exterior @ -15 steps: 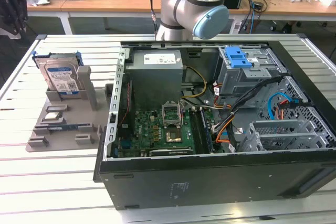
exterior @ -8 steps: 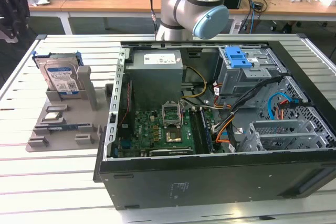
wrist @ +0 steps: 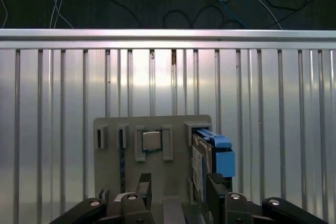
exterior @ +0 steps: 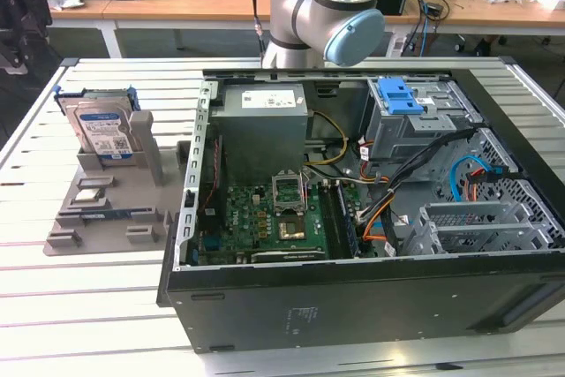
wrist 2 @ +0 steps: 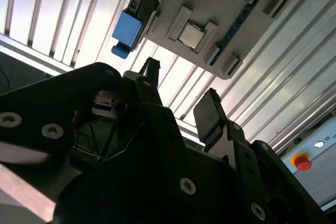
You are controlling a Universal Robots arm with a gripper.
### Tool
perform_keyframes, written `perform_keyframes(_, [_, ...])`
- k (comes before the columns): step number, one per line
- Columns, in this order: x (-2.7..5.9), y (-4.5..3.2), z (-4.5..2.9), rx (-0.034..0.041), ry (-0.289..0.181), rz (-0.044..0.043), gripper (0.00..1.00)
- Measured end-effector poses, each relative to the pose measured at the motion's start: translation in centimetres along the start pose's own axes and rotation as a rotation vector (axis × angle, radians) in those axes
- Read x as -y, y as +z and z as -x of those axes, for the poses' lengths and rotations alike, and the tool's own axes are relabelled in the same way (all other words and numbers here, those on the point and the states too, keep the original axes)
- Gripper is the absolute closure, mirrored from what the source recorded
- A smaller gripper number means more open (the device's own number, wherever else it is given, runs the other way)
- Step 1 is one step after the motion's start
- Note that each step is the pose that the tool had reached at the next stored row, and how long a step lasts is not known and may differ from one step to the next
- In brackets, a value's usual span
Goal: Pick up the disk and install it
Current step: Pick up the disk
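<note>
The disk [exterior: 104, 132] is a silver drive with a blue-and-white label in a blue carrier. It stands upright in a grey holder [exterior: 106, 209] on the table, on the exterior view's left. In the first wrist view the disk [wrist: 209, 157] shows edge-on, just beyond one finger [wrist: 215, 192]. My gripper [wrist: 178, 195] is open, well above the holder [wrist: 157, 125], with nothing between its fingers. The second wrist view shows my gripper [wrist 2: 181, 95] with the carrier's blue end [wrist 2: 127, 30] beyond it.
The open computer case [exterior: 353, 289] lies on the exterior view's right, with a grey power supply [exterior: 263, 130] and a metal drive cage [exterior: 415, 125] topped by a blue clip [exterior: 397, 94]. A chip [wrist: 151, 140] sits in the holder. A red button [wrist 2: 302, 162] is at the table edge.
</note>
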State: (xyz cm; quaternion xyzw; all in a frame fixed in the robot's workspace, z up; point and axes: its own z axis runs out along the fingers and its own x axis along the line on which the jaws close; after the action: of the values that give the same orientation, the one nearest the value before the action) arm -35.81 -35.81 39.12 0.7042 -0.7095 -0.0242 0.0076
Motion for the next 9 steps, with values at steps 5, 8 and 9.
perform_keyframes(5, [-0.01,0.18,1.7,0.0001,0.0,-0.0001,0.46])
perform_keyframes(8, [-0.01,0.26,2.16,0.0001,0.0,0.0,0.46])
perform_keyframes(9, [-0.01,0.28,2.27,0.0001,0.0,0.0001,0.46])
